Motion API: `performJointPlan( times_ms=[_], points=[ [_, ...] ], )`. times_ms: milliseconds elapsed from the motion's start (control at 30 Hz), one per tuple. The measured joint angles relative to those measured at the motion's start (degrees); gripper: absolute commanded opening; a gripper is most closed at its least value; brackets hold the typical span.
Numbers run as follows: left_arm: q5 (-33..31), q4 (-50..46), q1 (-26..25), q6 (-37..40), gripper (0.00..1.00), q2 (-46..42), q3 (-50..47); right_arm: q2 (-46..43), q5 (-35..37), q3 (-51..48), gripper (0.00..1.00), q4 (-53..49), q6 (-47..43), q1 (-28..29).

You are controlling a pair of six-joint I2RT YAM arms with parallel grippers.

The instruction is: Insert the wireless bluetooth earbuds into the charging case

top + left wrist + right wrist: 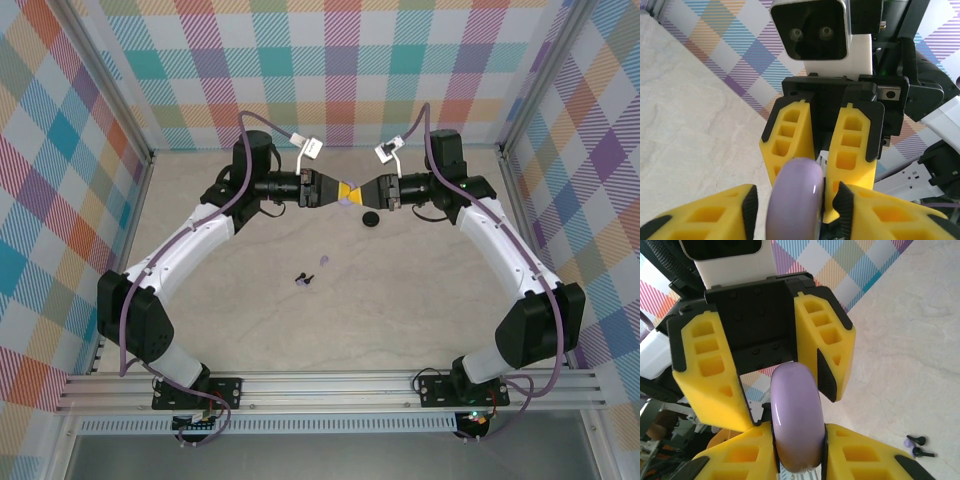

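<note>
Far left of the top view: plaid wall [60,200], then the left arm [190,245] curving up from its base toward the middle of the worktop [250,330].

Next, left of centre and lying loose on the worktop nearer the bases: the earbuds [303,279], a black one and a lavender one close together, a third tiny one just beyond them to the right. Seen again at the lower right of the right wrist camera as two black stems with a lavender piece beside them.

Then the left end effector [340,190], pointing right, raised over the far half of the worktop. Jaws parted: from the right wrist camera, spread wide on either side of the lavender case [795,415] and clear of its faces. Grips nothing.

Dead centre, off the worktop: the lavender case, round, edge-on to both wrist cameras.

Just right of it: the right end effector [362,191], pointing left, tip to tip with its partner. Clamped on the lavender case, yellow fingers [860,455] pressed against its flat faces.

Slightly further right and nearer, flat on the worktop, apart from everything: a black disc [371,217].

Last, the right arm [500,250] sweeping back down to its base.
</note>
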Motion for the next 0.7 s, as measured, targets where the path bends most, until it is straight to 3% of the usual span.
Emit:
performJointPlan(
  times_ms=[267, 633, 700],
  points=[
    [-0.2, -1.3, -0.2, 0.3, 0.49, -0.4, 0.0, -1.4, 3.0, -0.5, 0.19, 2.5, 1.8, 0.0],
    [0.0, 0.2, -0.2, -1.1, 0.37, -1.5, -0.6, -1.8, 1.4, -0.5, 0.22, 4.0, 2.3, 0.0],
    [0.1, 0.5, -0.2, -1.6, 0.3, -1.5, -0.8, -1.8, 1.0, -0.5, 0.23, 4.0, 2.3, -0.1]
  ],
)
